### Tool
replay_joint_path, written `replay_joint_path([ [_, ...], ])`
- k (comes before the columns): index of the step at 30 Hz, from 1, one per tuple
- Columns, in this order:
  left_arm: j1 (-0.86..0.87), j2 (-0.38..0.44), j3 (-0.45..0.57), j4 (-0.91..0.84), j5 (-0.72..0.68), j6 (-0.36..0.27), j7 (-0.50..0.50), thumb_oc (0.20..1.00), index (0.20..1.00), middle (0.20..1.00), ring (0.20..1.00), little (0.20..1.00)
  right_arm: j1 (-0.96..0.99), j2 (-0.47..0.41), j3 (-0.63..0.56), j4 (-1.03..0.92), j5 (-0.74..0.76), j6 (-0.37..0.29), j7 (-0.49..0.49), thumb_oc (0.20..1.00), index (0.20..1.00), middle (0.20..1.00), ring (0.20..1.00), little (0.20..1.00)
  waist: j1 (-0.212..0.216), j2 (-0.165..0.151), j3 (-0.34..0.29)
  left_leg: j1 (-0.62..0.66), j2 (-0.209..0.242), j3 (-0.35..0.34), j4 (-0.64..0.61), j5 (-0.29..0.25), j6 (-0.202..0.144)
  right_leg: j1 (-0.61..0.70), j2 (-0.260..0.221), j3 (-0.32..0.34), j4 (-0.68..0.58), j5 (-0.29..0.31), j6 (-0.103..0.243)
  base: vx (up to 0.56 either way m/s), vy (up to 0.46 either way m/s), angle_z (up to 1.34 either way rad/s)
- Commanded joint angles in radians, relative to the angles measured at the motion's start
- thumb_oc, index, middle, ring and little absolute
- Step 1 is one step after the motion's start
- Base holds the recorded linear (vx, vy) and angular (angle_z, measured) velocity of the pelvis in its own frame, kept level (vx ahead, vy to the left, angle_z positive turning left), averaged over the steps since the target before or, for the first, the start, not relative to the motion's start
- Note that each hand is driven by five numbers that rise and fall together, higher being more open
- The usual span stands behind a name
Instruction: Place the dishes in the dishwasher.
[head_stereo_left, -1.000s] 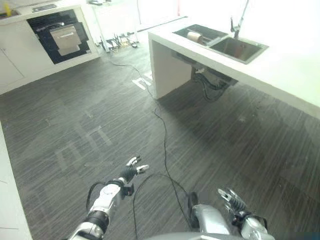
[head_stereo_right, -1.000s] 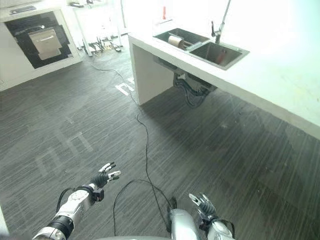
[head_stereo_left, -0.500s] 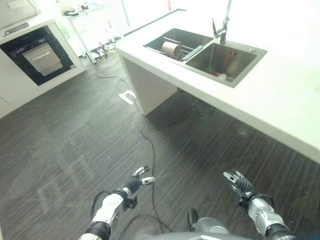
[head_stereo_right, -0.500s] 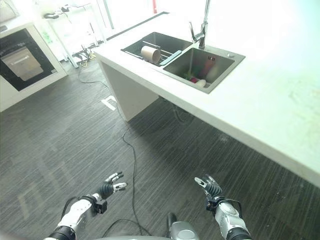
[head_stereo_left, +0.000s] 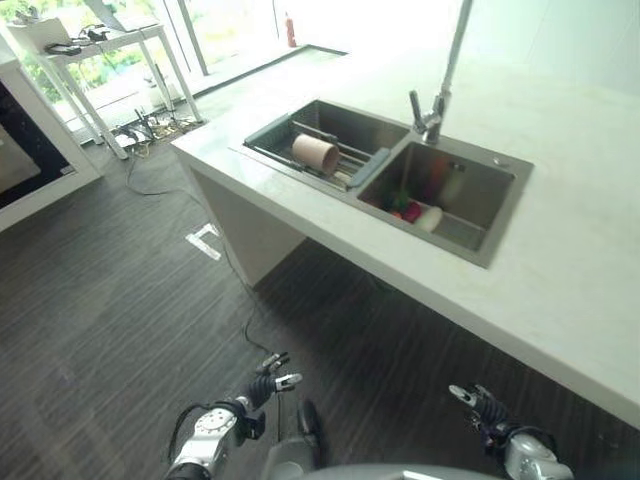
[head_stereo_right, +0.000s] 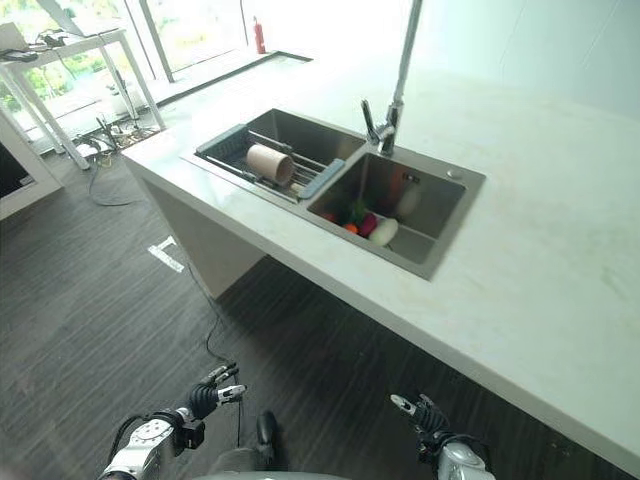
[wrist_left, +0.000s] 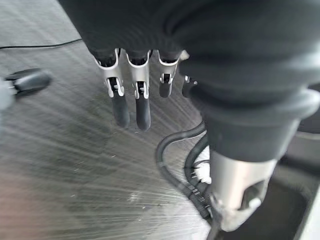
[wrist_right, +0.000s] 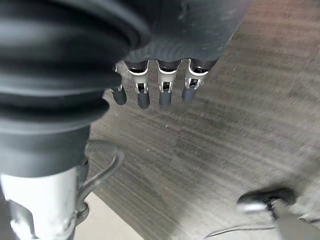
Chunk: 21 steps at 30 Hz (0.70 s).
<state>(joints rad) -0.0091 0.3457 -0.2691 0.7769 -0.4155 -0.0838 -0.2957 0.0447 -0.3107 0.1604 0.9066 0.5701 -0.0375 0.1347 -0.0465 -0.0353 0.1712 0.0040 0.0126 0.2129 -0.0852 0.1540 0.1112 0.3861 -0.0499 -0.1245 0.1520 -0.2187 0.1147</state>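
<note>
While both arms hang low over the dark, streaked floor (head_stereo_left: 120, 300), the left hand (head_stereo_left: 268, 380) and right hand (head_stereo_left: 476, 402) are empty, fingers relaxed and spread, since nothing is within reach. On the pale stone surface (head_stereo_right: 520, 290), the steel sink (head_stereo_right: 270, 130) holds a tan cylindrical cup (head_stereo_right: 268, 164) on its rack and vegetables (head_stereo_right: 372, 228) in the basin.

Kitchen: counter (head_stereo_left: 560, 270), double sink (head_stereo_left: 470, 190), faucet (head_stereo_left: 440, 85).

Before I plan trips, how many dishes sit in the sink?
1 clear: a tan cup lying on the left basin's rack; a pale vegetable is in the right basin; coloured items beside it are unclear.
</note>
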Motion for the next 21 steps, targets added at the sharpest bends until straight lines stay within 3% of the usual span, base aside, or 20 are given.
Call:
replay_joint_path([
  [1,-0.07,0.033,-0.011,-0.061,-0.025,-0.028,0.012,1.0,1.0,1.0,1.0,1.0,-0.019,-0.019,-0.03,-0.062,0.004,-0.028,-0.013,1.0,1.0,1.0,1.0,1.0,0.013,0.029,-0.014,-0.009,0.083,-0.028,0.021,-0.082,-0.146,-0.176,-0.048,-0.01,-0.029,0.091,0.012,0.15,0.191,0.17],
  [8,-0.091,0.046,-0.018,-0.066,-0.029,-0.014,0.026,1.0,1.0,1.0,1.0,1.0,-0.015,0.002,-0.035,-0.056,0.017,-0.047,-0.03,1.0,1.0,1.0,1.0,1.0,0.005,0.03,-0.024,0.011,0.04,-0.051,0.018,-0.109,-0.107,-0.241,-0.056,0.015,0.085,0.133,0.033,0.11,0.173,0.23],
  [9,-0.099,0.048,-0.013,-0.052,-0.012,-0.014,0.041,1.0,1.0,1.0,1.0,1.0,-0.014,0.021,-0.031,-0.055,0.016,-0.065,-0.035,1.0,1.0,1.0,1.0,1.0,0.003,0.035,-0.037,0.05,-0.001,-0.041,0.004,-0.137,-0.079,-0.336,-0.041,-0.028,0.253,0.18,0.043,0.25,0.448,0.01],
  [10,-0.098,0.049,-0.008,-0.051,-0.011,-0.012,0.047,1.0,1.0,1.0,1.0,1.0,-0.018,0.021,-0.028,-0.053,0.016,-0.063,-0.032,1.0,1.0,1.0,1.0,1.0,0.009,0.035,-0.038,0.061,-0.003,-0.03,-0.001,-0.14,-0.081,-0.349,-0.058,-0.065,0.254,0.192,0.044,0.21,0.347,-0.36],
  [14,-0.07,0.064,0.02,-0.063,-0.028,-0.024,0.062,1.0,1.0,1.0,1.0,1.0,-0.033,0.016,-0.007,-0.068,0.005,-0.051,-0.025,1.0,1.0,1.0,1.0,1.0,0.029,0.035,-0.024,0.096,0.011,0.007,-0.002,-0.157,-0.102,-0.383,-0.055,-0.194,0.101,0.179,0.023,0.04,-0.02,-0.58],
  [15,-0.059,0.073,0.029,-0.076,-0.027,-0.023,0.063,1.0,1.0,1.0,1.0,1.0,-0.037,0.011,0.0,-0.075,0.01,-0.042,-0.027,1.0,1.0,1.0,1.0,1.0,0.047,0.032,-0.019,0.108,0.012,0.022,-0.002,-0.175,-0.111,-0.384,-0.079,-0.258,0.084,0.172,0.028,-0.04,-0.098,-0.79],
  [16,-0.045,0.067,0.04,-0.08,-0.009,-0.027,0.066,1.0,1.0,1.0,1.0,1.0,-0.048,0.01,0.003,-0.065,0.017,-0.042,-0.026,1.0,1.0,1.0,1.0,1.0,0.059,0.032,-0.013,0.105,0.019,0.049,-0.002,-0.162,-0.107,-0.371,-0.087,-0.274,0.055,0.184,0.015,-0.03,-0.149,-0.71],
  [17,-0.041,0.066,0.029,-0.075,-0.009,-0.033,0.062,1.0,1.0,1.0,1.0,1.0,-0.047,0.011,-0.001,-0.051,0.024,-0.049,-0.033,1.0,1.0,1.0,1.0,1.0,0.048,0.029,-0.015,0.108,0.017,0.041,-0.002,-0.16,-0.109,-0.355,-0.053,-0.226,0.002,0.168,0.008,-0.06,-0.141,-0.53],
  [19,-0.034,0.056,0.032,-0.072,-0.011,-0.035,0.063,1.0,1.0,1.0,1.0,1.0,-0.047,0.006,-0.003,-0.042,0.029,-0.046,-0.035,1.0,1.0,1.0,1.0,1.0,0.053,0.025,-0.022,0.109,0.017,0.058,-0.002,-0.159,-0.115,-0.324,-0.053,-0.251,-0.047,0.169,0.004,0.01,-0.078,-0.1],
  [21,-0.024,0.043,0.031,-0.062,0.001,-0.045,0.064,1.0,1.0,1.0,1.0,1.0,-0.044,0.005,-0.007,-0.029,0.024,-0.046,-0.033,1.0,1.0,1.0,1.0,1.0,0.048,0.023,-0.031,0.111,0.012,0.055,-0.002,-0.161,-0.113,-0.305,-0.038,-0.213,-0.09,0.176,-0.003,0.03,-0.069,-0.08],
])
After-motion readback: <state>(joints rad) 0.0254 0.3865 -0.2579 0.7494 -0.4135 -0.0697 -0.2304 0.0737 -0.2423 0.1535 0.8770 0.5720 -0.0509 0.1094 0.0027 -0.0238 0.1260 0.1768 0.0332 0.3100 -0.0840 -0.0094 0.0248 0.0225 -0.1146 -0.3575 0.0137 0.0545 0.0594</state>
